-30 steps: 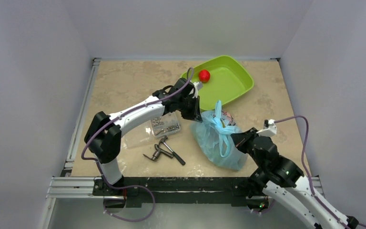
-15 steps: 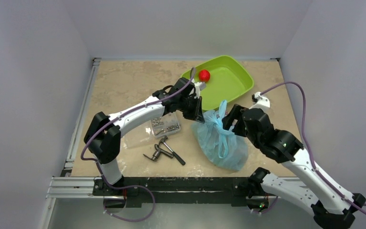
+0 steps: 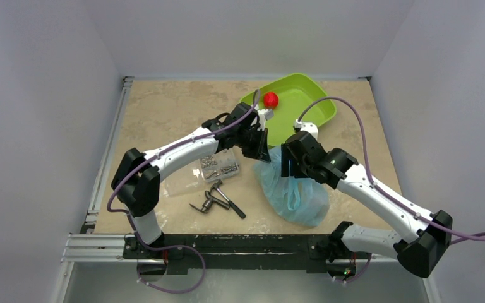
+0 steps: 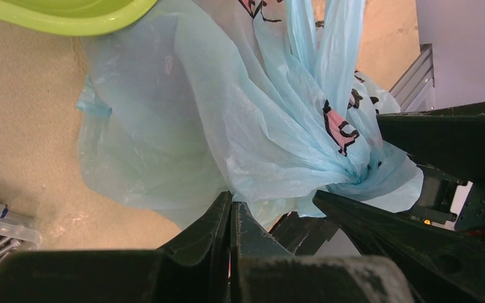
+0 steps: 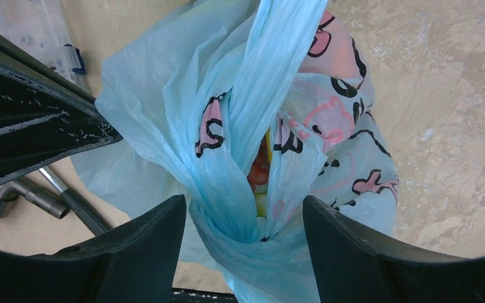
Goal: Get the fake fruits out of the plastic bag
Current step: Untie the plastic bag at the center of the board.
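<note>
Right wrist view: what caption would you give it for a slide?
Open right gripper straddling the gathered light-blue plastic bag, orange and yellow fake fruits showing inside.

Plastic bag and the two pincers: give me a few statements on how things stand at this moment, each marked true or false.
1. The left pincer is shut on a fold of the plastic bag. True.
2. The right pincer is clamped shut on the bag's handles. False: it is open, with its jaws on either side of the bag's gathered neck.
3. The green tray holds nothing. False: a red fruit lies in it.
4. The metal tools lie on the table, on the left arm's side of the bag. True.
</note>
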Robot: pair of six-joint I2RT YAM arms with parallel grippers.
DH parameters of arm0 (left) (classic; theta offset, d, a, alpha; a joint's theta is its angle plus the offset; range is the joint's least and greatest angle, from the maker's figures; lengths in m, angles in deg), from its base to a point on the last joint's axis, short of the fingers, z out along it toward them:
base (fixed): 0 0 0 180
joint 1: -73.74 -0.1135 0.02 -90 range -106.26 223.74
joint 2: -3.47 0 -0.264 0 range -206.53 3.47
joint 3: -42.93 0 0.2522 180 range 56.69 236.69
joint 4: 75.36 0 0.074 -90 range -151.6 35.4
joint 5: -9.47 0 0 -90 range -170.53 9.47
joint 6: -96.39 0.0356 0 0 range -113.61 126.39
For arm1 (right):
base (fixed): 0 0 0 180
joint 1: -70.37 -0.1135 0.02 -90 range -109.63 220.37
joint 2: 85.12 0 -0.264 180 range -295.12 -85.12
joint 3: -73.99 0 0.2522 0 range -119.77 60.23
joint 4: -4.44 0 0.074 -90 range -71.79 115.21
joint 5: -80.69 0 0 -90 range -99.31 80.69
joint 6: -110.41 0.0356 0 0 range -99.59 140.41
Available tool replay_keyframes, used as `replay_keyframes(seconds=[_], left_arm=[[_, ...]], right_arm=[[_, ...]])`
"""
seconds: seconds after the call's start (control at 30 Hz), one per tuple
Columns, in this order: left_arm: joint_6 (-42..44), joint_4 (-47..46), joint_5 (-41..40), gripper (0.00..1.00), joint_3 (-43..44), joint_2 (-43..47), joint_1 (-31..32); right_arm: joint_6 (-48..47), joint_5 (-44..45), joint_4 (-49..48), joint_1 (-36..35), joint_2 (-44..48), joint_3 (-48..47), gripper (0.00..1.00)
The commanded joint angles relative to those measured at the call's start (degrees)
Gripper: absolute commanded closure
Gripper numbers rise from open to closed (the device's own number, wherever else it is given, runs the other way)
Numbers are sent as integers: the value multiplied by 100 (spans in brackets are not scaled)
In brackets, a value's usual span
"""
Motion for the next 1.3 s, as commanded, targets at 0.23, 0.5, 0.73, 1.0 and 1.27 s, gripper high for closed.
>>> replay_keyframes(seconds=[0.23,0.5,0.73,1.0,1.27], left_arm=[[-623,-656,162,100,-343,515,-313],[-242,-1339,600,82,-649,877,-321],[1372,-990,-147,2,-452,1359,66],[1426,-194,399,16,299,313,242],[1535,-75,268,94,368,276,233]], right_arm=[[-122,628,-412,12,342,271,65],[-715,-1451,-3665,19,2189,1987,100],[-1224,-1865,-3420,22,1495,1799,100],[-1180,-1440,-3085,12,1598,1746,99],[-1112,-1107,-1934,-15,1413,1205,63]])
